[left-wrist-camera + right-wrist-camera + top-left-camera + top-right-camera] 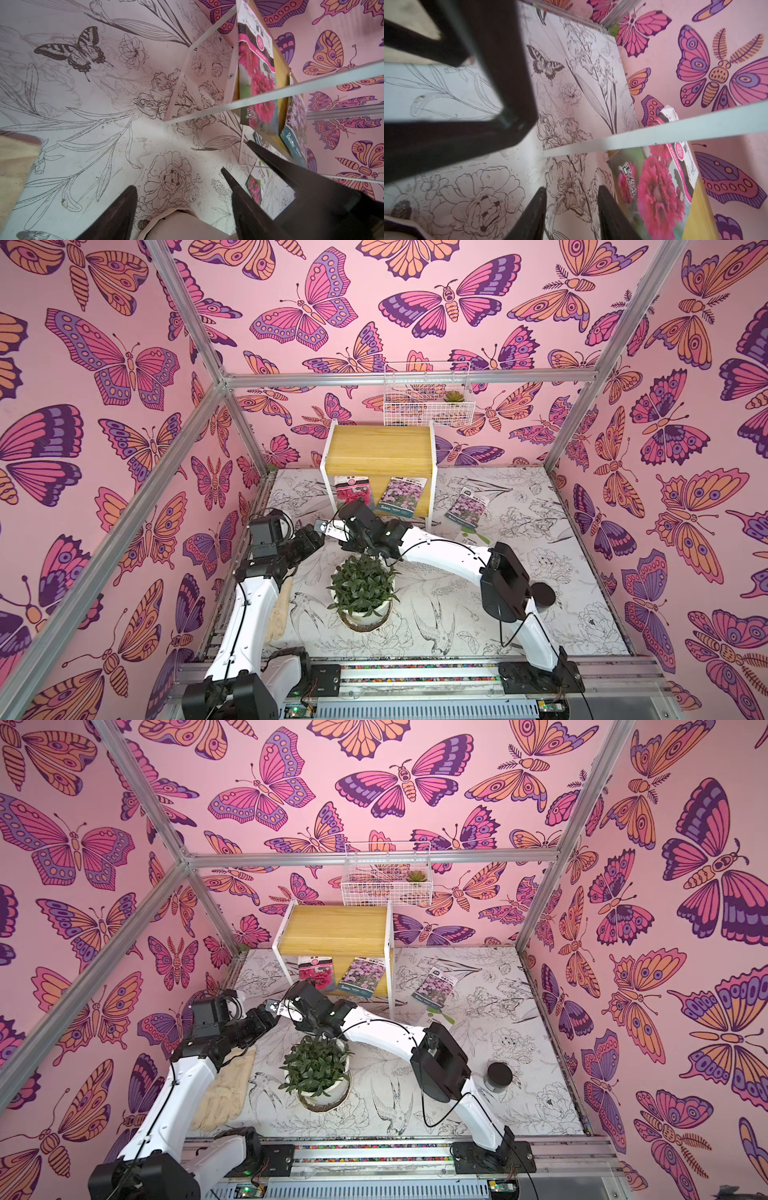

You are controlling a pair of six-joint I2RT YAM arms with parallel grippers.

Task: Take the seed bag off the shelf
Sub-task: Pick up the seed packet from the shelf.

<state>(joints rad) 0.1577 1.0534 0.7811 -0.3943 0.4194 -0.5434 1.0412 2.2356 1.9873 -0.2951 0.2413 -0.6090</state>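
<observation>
The red seed bag [354,492] sits on the lower board of the shelf [378,448], a purple bag [401,496] just beside it. The right end effector [572,187] hangs close in front, jaws partly apart and empty, with a white frame bar [654,133] crossing between. The left end effector [178,177], also open and empty, crowds alongside. A plant [361,587] stands beneath the right arm; another bag [467,506], a glove [226,1090] and a jar [498,1075] lie on the tabletop [561,572].

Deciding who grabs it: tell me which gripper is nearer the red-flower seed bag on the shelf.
Right. The right gripper is in front of the shelf, still short of the red-flower seed bag, not gripping it. The left gripper is farther back over the table, short of the shelf.
</observation>
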